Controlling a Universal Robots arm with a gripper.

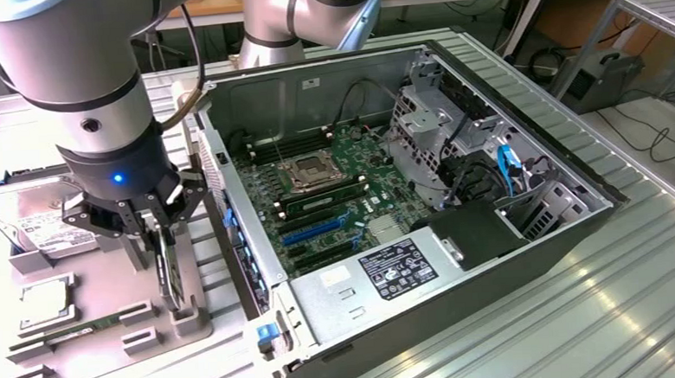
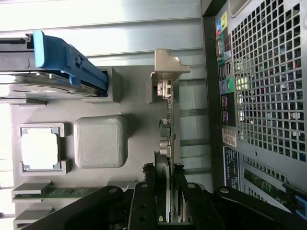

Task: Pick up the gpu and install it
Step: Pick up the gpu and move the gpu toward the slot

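i take the step in hand to be the pick-up. my fingers [image 2: 144,203] are closed on the gpu [image 1: 171,276], one on each flat face, as far as i can judge from the wrist view, where the card runs edge-on between them. in the exterior view it stands upright on its long edge in the lower left of the frame. its foot is seated in the grey holder [image 1: 103,340] on the worktop [image 1: 621,313], just beside the open computer case [image 1: 549,256].

to do this well i should keep the squeeze even and square to the faces. i should draw the card straight up out of the holder's slot without twisting, because a thin board held by its upper edge could lever or slip if i tilt it. the case wall is close on one side, so i have little room to swing.

the gpu [image 2: 169,143] is thin and flat, with dark faces. a pale metal bracket [image 2: 168,64] runs along the end farthest from my grip, and small connectors show along the edge.
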